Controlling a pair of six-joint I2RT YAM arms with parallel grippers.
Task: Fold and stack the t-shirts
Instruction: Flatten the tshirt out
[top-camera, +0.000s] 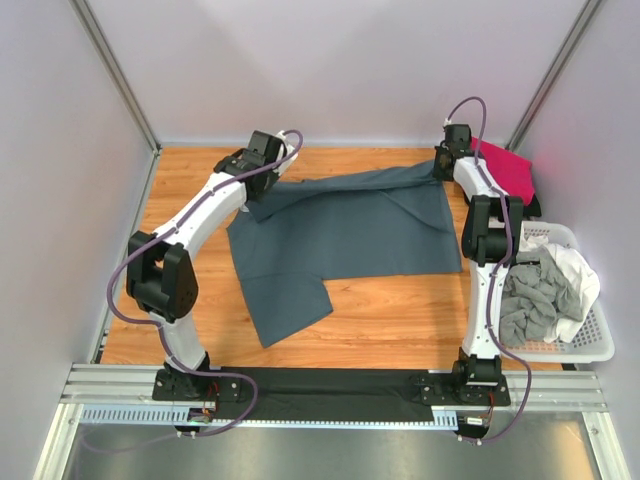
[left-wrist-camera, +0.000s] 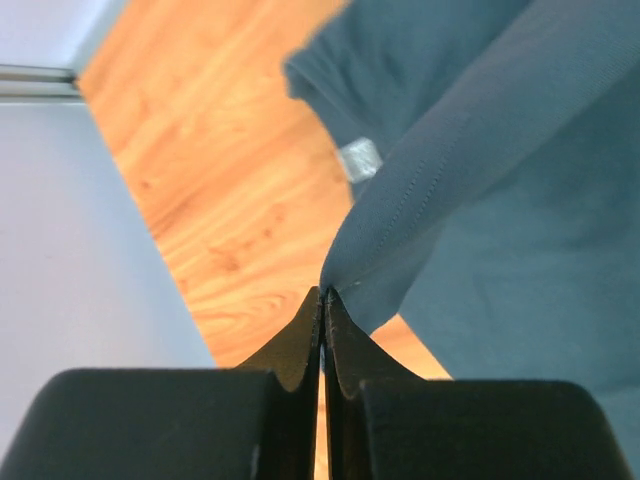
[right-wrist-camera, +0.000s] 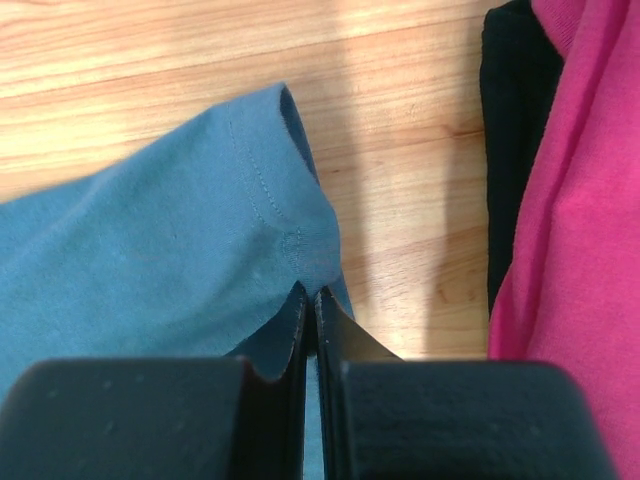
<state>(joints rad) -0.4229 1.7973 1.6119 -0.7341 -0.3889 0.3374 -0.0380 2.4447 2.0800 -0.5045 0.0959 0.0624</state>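
A large slate blue-grey t-shirt lies spread across the middle of the wooden table, one sleeve trailing toward the near edge. Its far edge is lifted and stretched between both grippers. My left gripper is shut on the shirt's far left corner; the wrist view shows the cloth pinched at the fingertips of the left gripper. My right gripper is shut on the far right corner, the bottom hem caught at the tips of the right gripper. A magenta-pink t-shirt lies on a black one at the far right.
A white lattice basket at the right edge holds a light grey shirt and a white one. Grey walls close in the left, far and right sides. A black strip runs along the near edge between the arm bases.
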